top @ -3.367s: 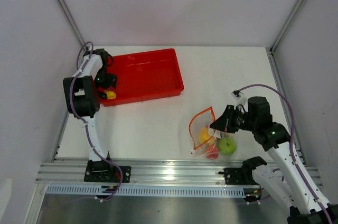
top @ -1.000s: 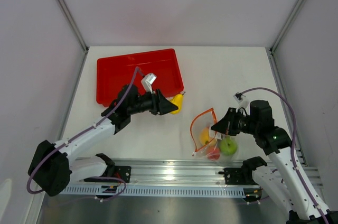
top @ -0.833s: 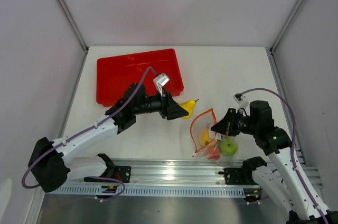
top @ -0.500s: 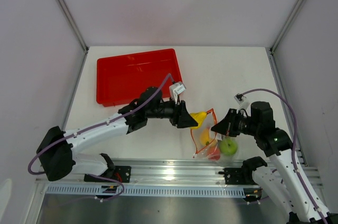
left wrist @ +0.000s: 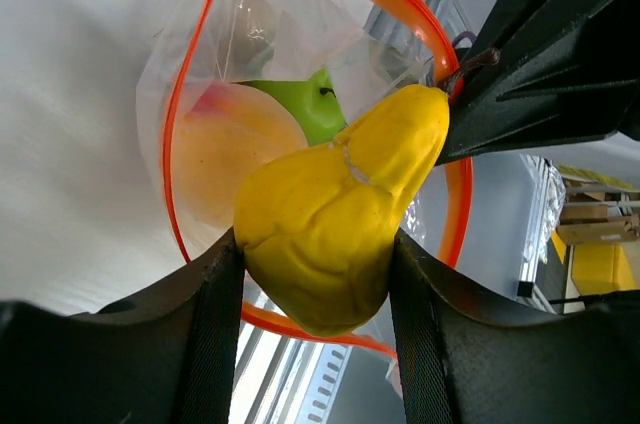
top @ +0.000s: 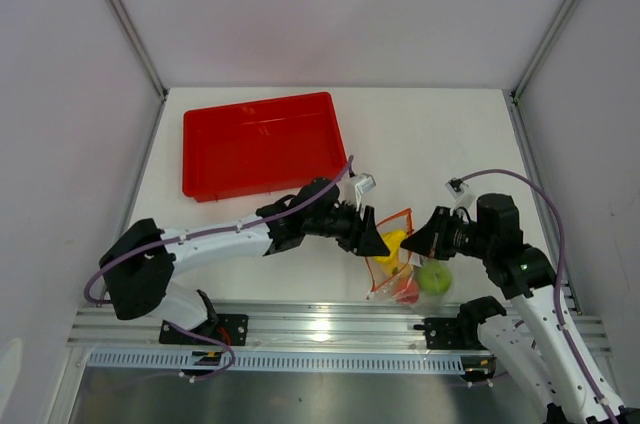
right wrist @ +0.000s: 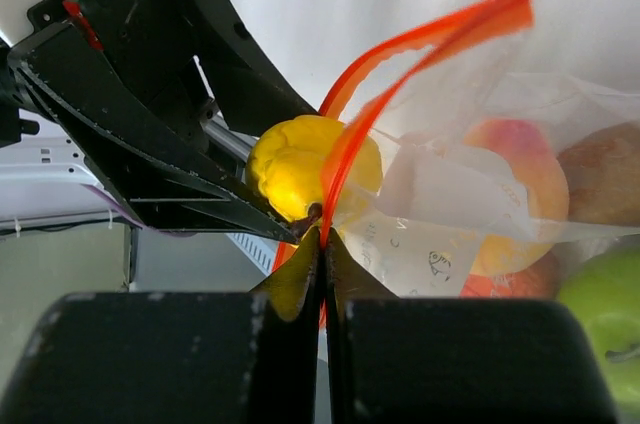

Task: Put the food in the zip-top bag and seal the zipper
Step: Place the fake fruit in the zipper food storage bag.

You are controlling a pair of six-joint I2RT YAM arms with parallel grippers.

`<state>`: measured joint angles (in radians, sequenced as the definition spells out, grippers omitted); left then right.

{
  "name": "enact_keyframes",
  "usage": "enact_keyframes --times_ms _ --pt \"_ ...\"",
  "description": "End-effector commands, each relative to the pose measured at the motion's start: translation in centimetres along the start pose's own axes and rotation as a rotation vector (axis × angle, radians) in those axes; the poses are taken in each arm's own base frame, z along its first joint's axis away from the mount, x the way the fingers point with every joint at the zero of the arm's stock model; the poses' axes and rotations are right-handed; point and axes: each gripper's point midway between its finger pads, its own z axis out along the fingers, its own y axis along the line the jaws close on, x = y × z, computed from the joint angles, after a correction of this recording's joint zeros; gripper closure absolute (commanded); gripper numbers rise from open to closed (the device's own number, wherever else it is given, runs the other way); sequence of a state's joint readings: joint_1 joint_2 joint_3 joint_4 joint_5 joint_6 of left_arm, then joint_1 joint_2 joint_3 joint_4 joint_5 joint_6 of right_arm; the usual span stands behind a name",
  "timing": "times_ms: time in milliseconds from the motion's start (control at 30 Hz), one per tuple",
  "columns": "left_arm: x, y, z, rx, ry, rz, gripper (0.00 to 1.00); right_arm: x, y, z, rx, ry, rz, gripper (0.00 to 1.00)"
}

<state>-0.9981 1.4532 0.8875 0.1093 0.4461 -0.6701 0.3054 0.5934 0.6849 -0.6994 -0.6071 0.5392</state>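
Left claw (top: 379, 241), gripping the yellow fruit (top: 395, 240), just reached the bag (top: 378, 266), lower middle (right claw (right wrist: 319, 236) pinches it open): drop next.

green apple (right wrist: 603, 312) cropped at corner, brownish piece (right wrist: 602, 174) cut by edge

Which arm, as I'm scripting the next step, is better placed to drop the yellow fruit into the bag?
Left. The left gripper holds the yellow fruit at the bag's open mouth; the right gripper is shut on the zipper, propping it open.
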Motion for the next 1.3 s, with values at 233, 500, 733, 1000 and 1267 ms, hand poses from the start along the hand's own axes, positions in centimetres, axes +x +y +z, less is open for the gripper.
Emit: enact_keyframes --times_ms 233,500,733,1000,1267 --pt "-0.5 -3.3 2.4 0.018 0.022 -0.052 0.99 -2.0 1.6 -1.0 -0.025 -0.083 -0.045 1.0" --pt "0.0 -2.4 2.7 -0.042 0.07 -0.034 1.0 -3.3 2.6 -1.9 -0.019 -0.132 -0.077 1.0" --pt "0.2 -3.5 2.0 -0.006 0.059 -0.013 0.99 -4.1 2.7 -2.3 0.007 -0.15 -0.093 1.0" --pt "1.8 -5.0 3.0 0.061 0.15 0.009 0.99 -4.9 3.4 -2.3 -0.011 -0.165 -0.097 1.0" --pt "2.6 -4.7 4.2 0.055 0.197 -0.01 0.93 -5.6 3.9 -2.7 -0.007 -0.182 -0.115 1.0"
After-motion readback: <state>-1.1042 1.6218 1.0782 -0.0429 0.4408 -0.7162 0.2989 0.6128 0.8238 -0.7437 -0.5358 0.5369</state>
